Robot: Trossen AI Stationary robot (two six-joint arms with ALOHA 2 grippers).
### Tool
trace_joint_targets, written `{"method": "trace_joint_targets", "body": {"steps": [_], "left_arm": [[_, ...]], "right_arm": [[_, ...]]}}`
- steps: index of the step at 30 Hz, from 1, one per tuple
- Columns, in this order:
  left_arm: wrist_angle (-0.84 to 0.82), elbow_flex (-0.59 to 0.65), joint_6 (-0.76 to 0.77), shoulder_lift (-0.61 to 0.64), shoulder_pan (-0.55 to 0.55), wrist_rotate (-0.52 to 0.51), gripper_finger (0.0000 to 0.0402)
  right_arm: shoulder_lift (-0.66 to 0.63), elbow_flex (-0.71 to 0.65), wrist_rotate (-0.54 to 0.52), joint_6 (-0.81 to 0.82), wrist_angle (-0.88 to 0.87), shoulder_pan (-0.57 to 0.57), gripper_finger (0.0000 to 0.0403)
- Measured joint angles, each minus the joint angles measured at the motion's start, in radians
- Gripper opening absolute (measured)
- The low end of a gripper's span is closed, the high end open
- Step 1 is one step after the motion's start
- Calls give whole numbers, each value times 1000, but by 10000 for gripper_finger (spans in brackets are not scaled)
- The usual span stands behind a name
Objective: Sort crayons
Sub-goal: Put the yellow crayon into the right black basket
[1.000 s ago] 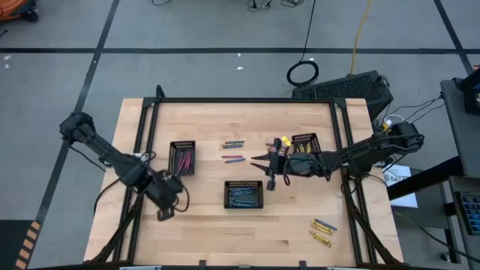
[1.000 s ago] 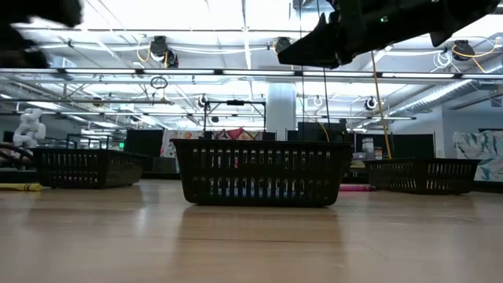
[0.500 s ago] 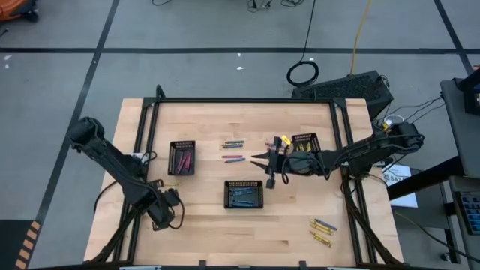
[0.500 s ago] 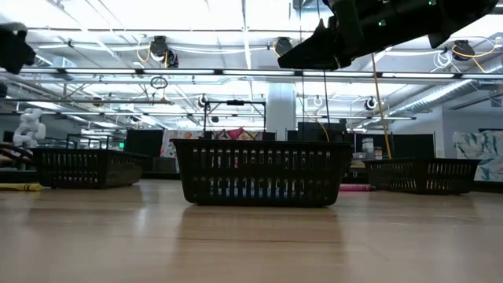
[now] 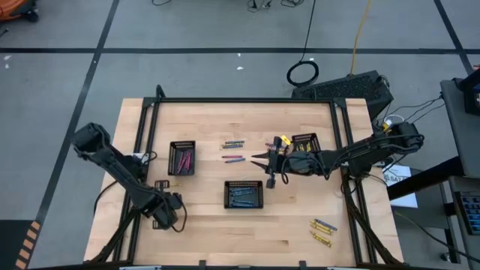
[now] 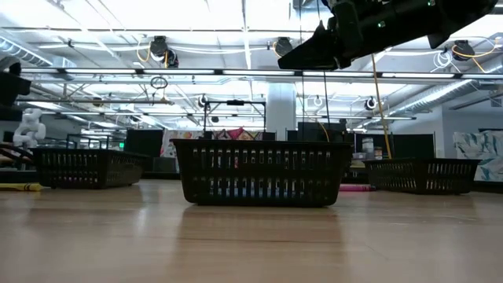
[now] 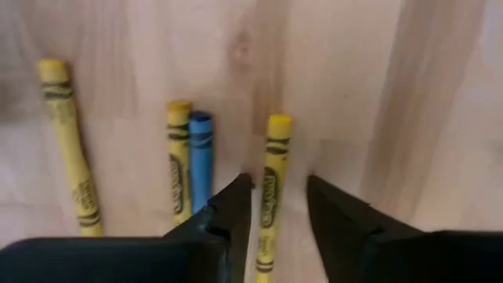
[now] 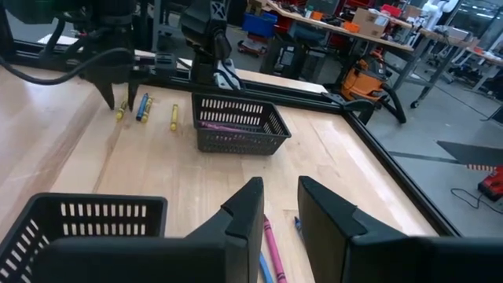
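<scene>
1. Left gripper (image 7: 275, 206) hangs low over the wooden surface (image 5: 225, 232), jaws parted and gripping nothing, a yellow crayon (image 7: 271, 185) lying between the tips.
2. Just beside that crayon lie a blue crayon (image 7: 200, 153) and two more yellow ones.
3. Right gripper (image 8: 279, 206) hovers above the surface beyond the middle basket (image 5: 244, 194); jaws slightly apart, nothing between them.
4. Loose crayons (image 5: 233, 144) lie beyond the middle basket, more inside it.
</scene>
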State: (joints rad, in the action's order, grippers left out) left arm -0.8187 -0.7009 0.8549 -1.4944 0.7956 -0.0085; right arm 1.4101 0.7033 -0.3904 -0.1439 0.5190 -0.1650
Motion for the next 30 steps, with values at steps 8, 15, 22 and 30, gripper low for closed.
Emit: {"method": "trace_joint_targets", "body": {"steps": [8,15,22,30], "left_arm": [[47,-5,-9,-26,0,-3,12],[11,-111,-5,19,-37,-153,4],[163,-206,-376,107,-119,-645,4],[824,-169,-914,143,-337,-720,2]], "right_arm": [[-35,0,-1,-45,-23,-14,66],[-144,1,2,-34,-119,-46,66],[-97,0,52,46,-153,-43,66],[114,-1,140,24,199,-29,93]]}}
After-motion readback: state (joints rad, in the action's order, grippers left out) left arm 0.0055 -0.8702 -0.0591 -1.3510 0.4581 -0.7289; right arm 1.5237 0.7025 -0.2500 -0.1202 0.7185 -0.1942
